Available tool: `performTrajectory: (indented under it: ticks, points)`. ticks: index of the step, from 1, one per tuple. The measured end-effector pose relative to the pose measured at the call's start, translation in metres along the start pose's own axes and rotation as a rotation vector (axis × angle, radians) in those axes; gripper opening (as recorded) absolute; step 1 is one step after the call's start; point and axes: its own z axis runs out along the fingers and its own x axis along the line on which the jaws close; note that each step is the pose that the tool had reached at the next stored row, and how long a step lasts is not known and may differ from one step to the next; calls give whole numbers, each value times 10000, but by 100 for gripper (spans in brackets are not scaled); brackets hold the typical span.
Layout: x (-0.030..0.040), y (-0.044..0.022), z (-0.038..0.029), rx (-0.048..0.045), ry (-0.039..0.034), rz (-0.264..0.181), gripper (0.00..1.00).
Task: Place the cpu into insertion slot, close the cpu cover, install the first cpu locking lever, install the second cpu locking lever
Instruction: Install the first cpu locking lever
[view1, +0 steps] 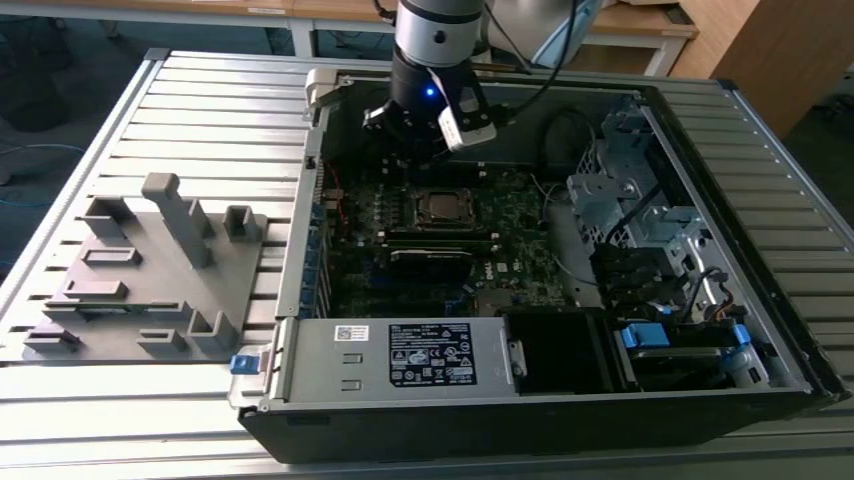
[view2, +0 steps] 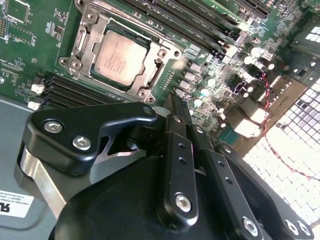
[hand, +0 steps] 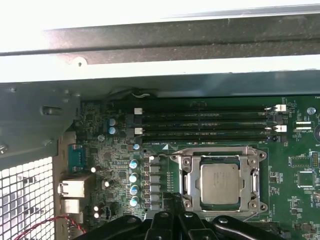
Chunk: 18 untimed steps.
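Black claw (view2: 172, 98), tips pressed together and empty, hangs near the dull grey square cpu (view2: 120, 57).

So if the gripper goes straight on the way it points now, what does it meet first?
The gripper would probably meet the motherboard right beside the cpu cover; depth is unclear.

cpu (hand: 220, 183) framed by cpu cover (hand: 220, 151), memory slots (hand: 205, 125) just beside

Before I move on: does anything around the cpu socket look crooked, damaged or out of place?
Nothing stands out. The cpu lies flat and square inside the cpu cover, whose frame is down and parallel to the memory slots. The tool, shut and empty, hangs nearby.
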Motion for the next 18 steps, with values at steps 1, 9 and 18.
performTrajectory:
  ticks: [1, 9, 18]
  points:
    - [7, 0, 1, -1, 0, 0, 10]
    - [79, -3, 7, 0, 0, 1, 10]
    - [148, -6, 12, 0, 0, 1, 10]
